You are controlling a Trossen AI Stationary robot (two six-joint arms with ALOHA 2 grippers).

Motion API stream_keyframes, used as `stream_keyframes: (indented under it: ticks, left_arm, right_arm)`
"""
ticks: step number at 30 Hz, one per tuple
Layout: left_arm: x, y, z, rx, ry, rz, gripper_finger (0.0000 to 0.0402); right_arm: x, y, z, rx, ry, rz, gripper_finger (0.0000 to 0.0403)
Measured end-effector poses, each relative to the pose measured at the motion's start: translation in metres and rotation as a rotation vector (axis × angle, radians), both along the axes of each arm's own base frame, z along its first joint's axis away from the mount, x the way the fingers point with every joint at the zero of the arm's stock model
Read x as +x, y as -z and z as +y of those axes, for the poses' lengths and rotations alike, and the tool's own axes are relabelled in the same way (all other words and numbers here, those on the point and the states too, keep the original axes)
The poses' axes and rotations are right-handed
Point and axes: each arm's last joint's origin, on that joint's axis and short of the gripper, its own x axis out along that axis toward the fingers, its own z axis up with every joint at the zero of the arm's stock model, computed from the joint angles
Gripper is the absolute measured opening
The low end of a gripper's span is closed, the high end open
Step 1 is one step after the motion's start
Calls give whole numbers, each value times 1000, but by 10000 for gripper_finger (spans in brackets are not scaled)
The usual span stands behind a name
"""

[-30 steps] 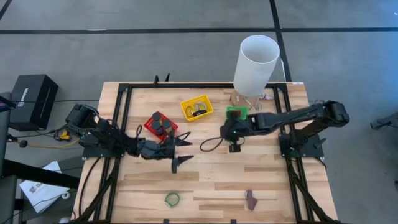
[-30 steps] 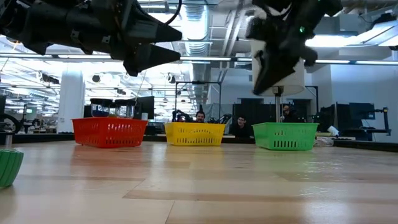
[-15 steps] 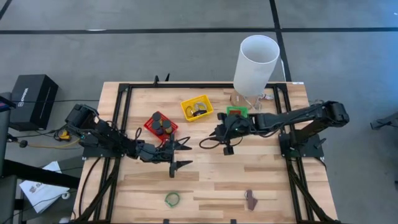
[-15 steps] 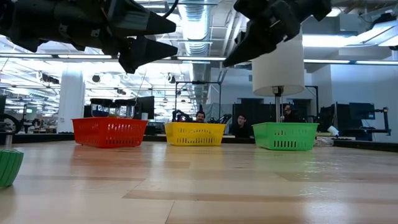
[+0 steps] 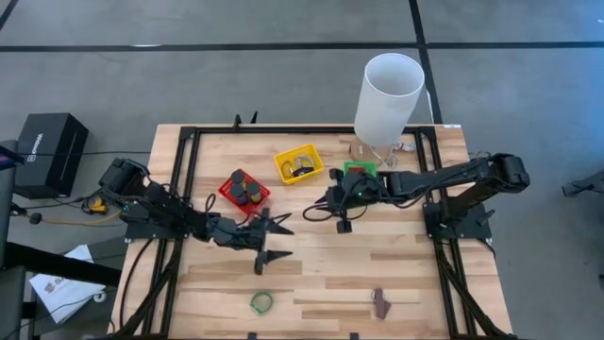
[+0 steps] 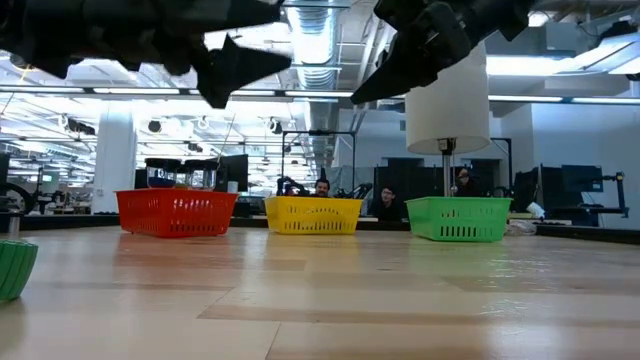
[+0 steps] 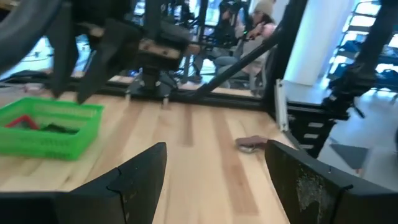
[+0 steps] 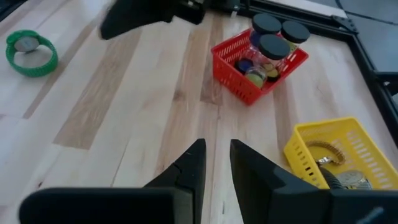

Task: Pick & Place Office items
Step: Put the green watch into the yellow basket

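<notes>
Wooden table point(image 5: 415, 274), red bin point(image 5: 243, 189), yellow bin point(image 5: 298, 163), green bin point(image 5: 359, 171), tall white cylinder point(image 5: 387, 97)

Your left arm reaches in from the table's left edge toward the middle, held above the surface. Your left gripper point(image 5: 271, 242) points toward the right side with its fingers point(image 7: 137, 180) spread wide, holding nothing. Your right arm extends from the right edge toward the centre, also raised clear of the table. Your right gripper point(image 5: 337, 214) points left, its fingers point(image 8: 189, 167) parted by a narrow gap, empty.
</notes>
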Motion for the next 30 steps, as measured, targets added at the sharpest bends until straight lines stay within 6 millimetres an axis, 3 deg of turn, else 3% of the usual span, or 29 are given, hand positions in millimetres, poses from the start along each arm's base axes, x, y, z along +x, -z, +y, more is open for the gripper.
stream_keyframes:
  ticks: [6, 17, 22, 30]
  left_arm:
    - [13, -9, -8, 22, 74, 60, 268]
    - [43, -37, -24, 54, 174, 436, 240]
    - [42, -43, -30, 11, 229, 508, 227]
    - [27, -31, -41, -23, 238, 685, 223]
  right_arm:
    - [3, -4, -3, 1, 10, -49, 65]
    - [4, -6, -5, 1, 17, -70, 65]
    - [4, -6, -5, 1, 16, -68, 65]
    - [4, -6, -5, 0, 17, -68, 65]
